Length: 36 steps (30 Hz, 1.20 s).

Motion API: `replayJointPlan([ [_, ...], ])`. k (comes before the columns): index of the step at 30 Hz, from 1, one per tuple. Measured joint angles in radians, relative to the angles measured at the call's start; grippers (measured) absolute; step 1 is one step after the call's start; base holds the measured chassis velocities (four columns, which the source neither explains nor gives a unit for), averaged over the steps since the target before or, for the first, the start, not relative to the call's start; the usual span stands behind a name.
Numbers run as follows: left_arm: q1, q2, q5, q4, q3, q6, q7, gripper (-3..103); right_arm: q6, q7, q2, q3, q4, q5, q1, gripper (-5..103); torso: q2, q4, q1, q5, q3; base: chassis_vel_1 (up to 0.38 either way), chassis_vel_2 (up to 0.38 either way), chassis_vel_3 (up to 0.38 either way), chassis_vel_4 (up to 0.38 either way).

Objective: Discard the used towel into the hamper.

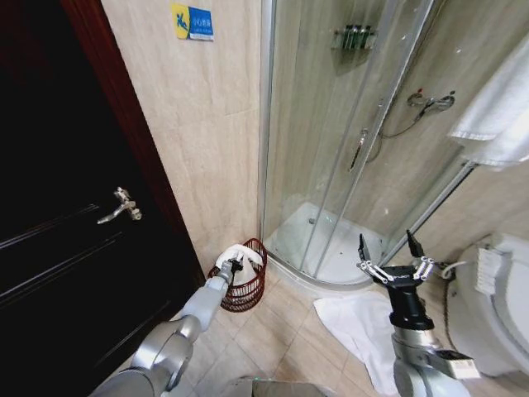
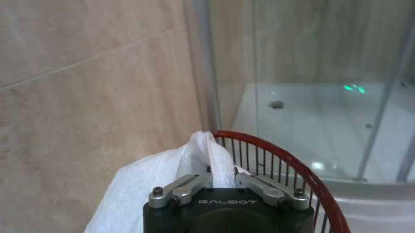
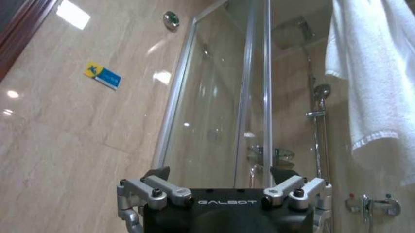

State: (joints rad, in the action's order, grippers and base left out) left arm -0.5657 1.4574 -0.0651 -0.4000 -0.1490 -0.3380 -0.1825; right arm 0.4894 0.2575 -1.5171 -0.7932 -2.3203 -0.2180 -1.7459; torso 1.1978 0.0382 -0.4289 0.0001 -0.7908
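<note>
The left gripper hung right over the mouth of the hamper, its jaws pressed together on a fold of the used towel. In the left wrist view the white cloth rose in a peak just ahead of the jaws and draped down on one side of them, while the hamper's red-brown rim curved just beyond and to the other side. Most of the towel seemed to lie inside the basket rather than across its near edge; just how much had gone in could not be told.

By that reading, the step in hand was the drop itself: the carry looked done and the cloth was at the basket but not yet let go. The next move probably called for the jaws to spread so the fold fell free, perhaps after a small shift toward the middle of the opening so the top part would slide in rather than hang over the rim.

The right gripper waited well apart from the hamper, held up near the shower enclosure, jaws spread wide and holding nothing.
</note>
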Motion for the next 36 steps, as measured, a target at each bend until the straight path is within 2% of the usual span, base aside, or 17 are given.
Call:
replayJointPlan([
  [6,-0.002,0.004,0.122,0.028,0.012,-0.001,-0.026,0,0.01,0.013,-0.004,0.005,-0.003,0.005,-0.008,100,0.0,-0.0001,0.001,0.0,0.0,0.0,0.0,0.0,0.0],
  [12,-0.001,0.024,0.166,0.051,0.043,0.002,-0.027,0,0.024,-0.002,-0.008,-0.011,-0.002,0.04,-0.013,100,0.0,-0.0002,0.001,-0.0001,0.0,0.0,0.0,0.0,0.0],
  [19,-0.005,0.049,0.166,0.107,0.103,0.005,0.042,-1,0.029,-0.004,-0.016,-0.006,-0.013,0.047,-0.021,100,0.0,0.0,0.001,0.0,0.0,0.0,0.0,0.0,0.0],
  [22,-0.009,0.062,0.168,0.101,0.105,0.013,0.061,15,0.037,0.008,-0.02,-0.009,-0.006,0.041,-0.018,100,0.0,-0.0002,0.001,-0.0002,0.0,0.0,0.0,0.0,0.0],
  [23,-0.009,0.062,0.168,0.101,0.105,0.013,0.061,15,0.037,0.008,-0.02,-0.009,-0.006,0.041,-0.018,100,0.0,-0.0002,0.001,-0.0002,0.0,0.0,0.0,0.0,0.0],
  [26,-0.014,0.054,0.175,0.076,0.115,0.019,0.059,31,0.049,0.05,-0.021,-0.02,0.012,0.018,-0.004,100,0.0,-0.0003,0.001,-0.0001,0.0,0.0,0.0,0.0,0.0],
  [27,-0.014,0.054,0.175,0.076,0.115,0.019,0.059,31,0.049,0.05,-0.021,-0.02,0.012,0.018,-0.004,100,0.0,-0.0003,0.001,-0.0001,0.0,0.0,0.0,0.0,0.0],
  [30,-0.028,0.025,0.227,0.056,0.115,0.035,0.039,47,0.049,0.047,-0.016,-0.026,0.02,0.01,0.002,100,0.0,0.0,0.001,0.0001,0.0,0.0,0.0,0.0,0.0],
  [32,-0.036,0.015,0.23,0.047,0.113,0.038,0.038,47,0.048,0.045,-0.015,-0.026,0.023,0.01,0.002,100,0.0,-0.0001,0.001,-0.0001,0.0,0.0,0.0,0.0,0.0],
  [33,-0.045,0.002,0.231,0.037,0.111,0.042,0.038,58,0.049,0.04,-0.015,-0.026,0.028,0.01,0.003,100,0.0,0.0,0.001,-0.0001,0.0,0.0,0.0,0.0,0.0],
  [36,-0.056,-0.016,0.226,0.015,0.108,0.046,0.036,64,0.049,0.032,-0.017,-0.02,0.032,0.012,0.005,100,0.0,0.0,0.001,-0.0001,0.0,0.0,0.0,0.0,0.0],
])
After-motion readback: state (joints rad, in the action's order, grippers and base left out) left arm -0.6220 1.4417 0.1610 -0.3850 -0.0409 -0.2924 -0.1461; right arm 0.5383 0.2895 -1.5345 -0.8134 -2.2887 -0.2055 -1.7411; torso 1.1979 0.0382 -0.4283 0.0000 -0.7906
